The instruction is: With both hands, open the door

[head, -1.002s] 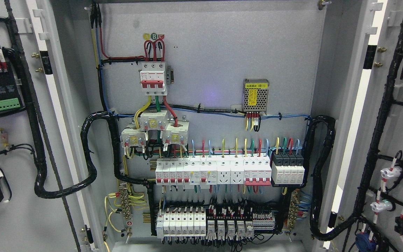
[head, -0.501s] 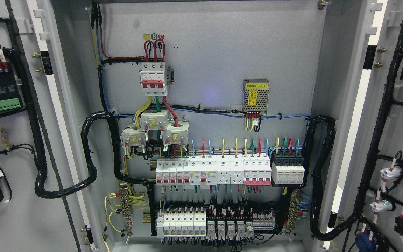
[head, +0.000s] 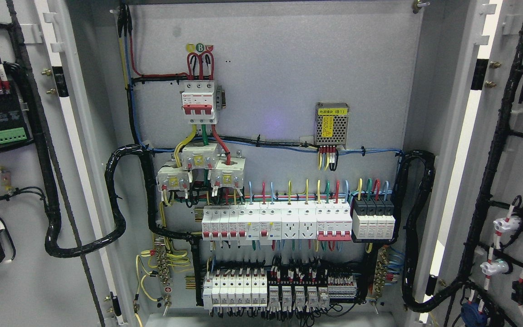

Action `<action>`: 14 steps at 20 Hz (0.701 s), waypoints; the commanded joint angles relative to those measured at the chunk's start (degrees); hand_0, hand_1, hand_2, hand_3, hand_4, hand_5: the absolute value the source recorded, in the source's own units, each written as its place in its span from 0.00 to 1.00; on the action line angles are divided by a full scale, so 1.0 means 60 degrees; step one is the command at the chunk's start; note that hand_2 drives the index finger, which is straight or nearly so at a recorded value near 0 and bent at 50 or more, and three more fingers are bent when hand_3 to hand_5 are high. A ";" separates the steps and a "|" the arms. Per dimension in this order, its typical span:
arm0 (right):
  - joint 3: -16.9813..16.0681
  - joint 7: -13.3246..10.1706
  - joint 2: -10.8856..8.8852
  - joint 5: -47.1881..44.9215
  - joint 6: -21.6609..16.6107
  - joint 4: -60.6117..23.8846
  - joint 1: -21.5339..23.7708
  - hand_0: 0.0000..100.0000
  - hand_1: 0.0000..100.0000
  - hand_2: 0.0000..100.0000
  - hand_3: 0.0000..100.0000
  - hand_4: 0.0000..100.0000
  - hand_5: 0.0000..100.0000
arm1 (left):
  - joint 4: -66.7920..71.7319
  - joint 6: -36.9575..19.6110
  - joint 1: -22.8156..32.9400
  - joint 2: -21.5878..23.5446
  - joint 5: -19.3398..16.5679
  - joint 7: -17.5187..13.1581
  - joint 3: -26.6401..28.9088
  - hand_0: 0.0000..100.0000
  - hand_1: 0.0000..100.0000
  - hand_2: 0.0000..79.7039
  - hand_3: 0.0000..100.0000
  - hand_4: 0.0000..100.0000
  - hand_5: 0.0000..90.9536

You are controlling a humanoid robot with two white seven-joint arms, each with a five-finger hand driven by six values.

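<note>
1. The grey metal electrical cabinet (head: 270, 81) stands wide open, its back panel facing the camera.
2. The grey left door (head: 25, 281) is swung out at the picture's left, its inner face showing a black terminal block with a green connector (head: 11, 134) and a black wrapped cable bundle (head: 39, 136).
3. The grey right door (head: 511, 150) is swung out at the picture's right, its inner face carrying black cable looms and white-bodied fittings (head: 506, 225).
4. Inside, a white three-pole breaker with red toggles (head: 199, 102) sits high on the panel, with three white current transformers (head: 200, 168) just below it.
5. A small perforated metal power supply with a yellow label (head: 332, 123) is mounted to the right.
6. A row of white breakers and sockets (head: 276, 222) runs across the middle, and a second row of white modules (head: 279, 290) lies below.
7. Neither robot hand is in view, so the state of the fingers cannot be told.
</note>
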 commanded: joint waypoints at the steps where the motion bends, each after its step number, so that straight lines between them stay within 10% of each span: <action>1: 0.0038 -0.0008 0.1326 -0.0035 -0.1621 0.5623 -0.1376 0.11 0.00 0.00 0.00 0.00 0.00 | 0.2762 0.0613 -0.0732 -0.0665 0.0413 -0.0098 -0.0056 0.00 0.00 0.00 0.00 0.03 0.00; 14: -0.1354 -0.0052 0.2836 0.0140 0.4705 0.8350 -0.3106 0.11 0.00 0.00 0.00 0.00 0.00 | 0.6075 0.2486 -0.2286 -0.1560 0.0208 -0.0113 0.0149 0.00 0.00 0.00 0.00 0.03 0.00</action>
